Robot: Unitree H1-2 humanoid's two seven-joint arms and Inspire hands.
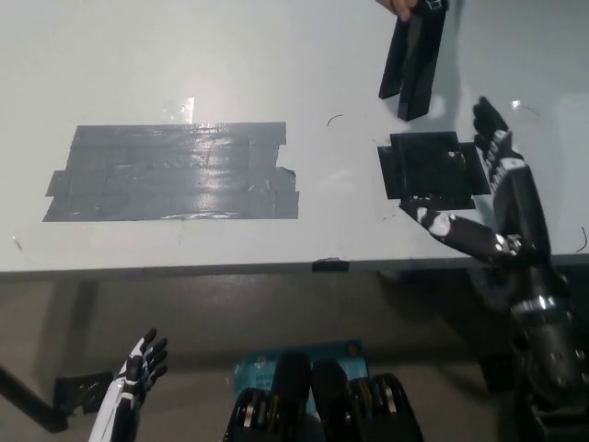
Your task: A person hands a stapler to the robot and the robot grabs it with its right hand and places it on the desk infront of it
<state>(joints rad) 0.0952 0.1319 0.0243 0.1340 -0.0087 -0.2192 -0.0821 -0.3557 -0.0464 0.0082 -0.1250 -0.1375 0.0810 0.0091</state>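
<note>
A black stapler [414, 63] hangs over the far right of the white desk [276, 55], held from above by a person's hand [398, 6] at the picture's top edge. My black right hand [492, 198] is raised over the desk's right front, open with fingers spread, just below and to the right of the stapler and apart from it. It overlaps the right side of a black tape patch [431, 166]. My white left hand [133, 378] rests low at the bottom left, below the desk edge, with its fingers apart.
A large grey tape patch [173, 172] covers the desk's left middle. A small black tab [329, 265] sits on the desk's front edge. A dark stand [55, 396] lies on the floor by my left hand.
</note>
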